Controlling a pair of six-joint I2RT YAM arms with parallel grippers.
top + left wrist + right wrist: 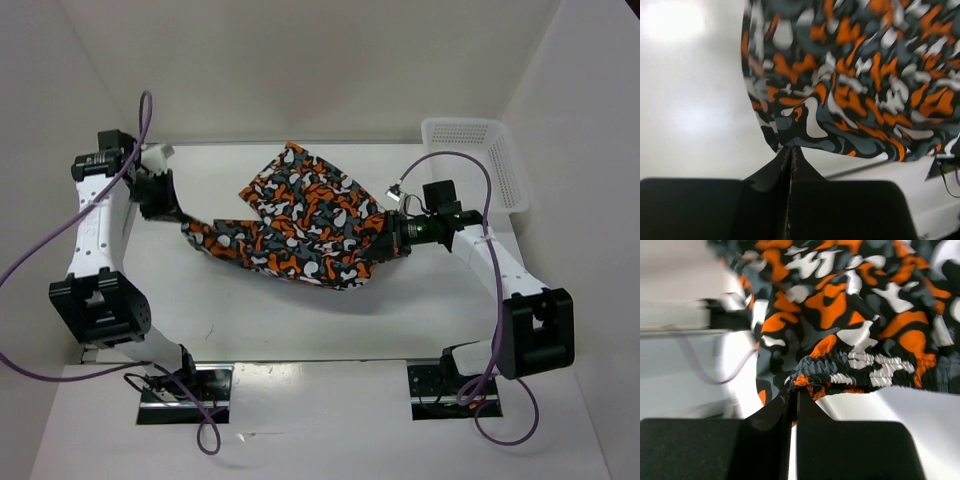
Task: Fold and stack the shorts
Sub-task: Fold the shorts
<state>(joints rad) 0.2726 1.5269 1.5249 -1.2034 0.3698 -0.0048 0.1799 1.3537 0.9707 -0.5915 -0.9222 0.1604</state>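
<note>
The shorts (300,225), printed with orange, black, grey and white blotches, hang stretched between my two grippers above the middle of the table. My left gripper (185,222) is shut on the shorts' left corner; in the left wrist view the cloth (855,85) spreads away from the closed tips (791,149). My right gripper (392,238) is shut on the shorts' right end; in the right wrist view the ruffled elastic waistband (865,370) is pinched at the tips (794,390).
A white plastic mesh basket (480,160) stands at the back right, tilted against the wall. White walls close in the table (300,320) at the back and on both sides. Purple cables loop from both arms.
</note>
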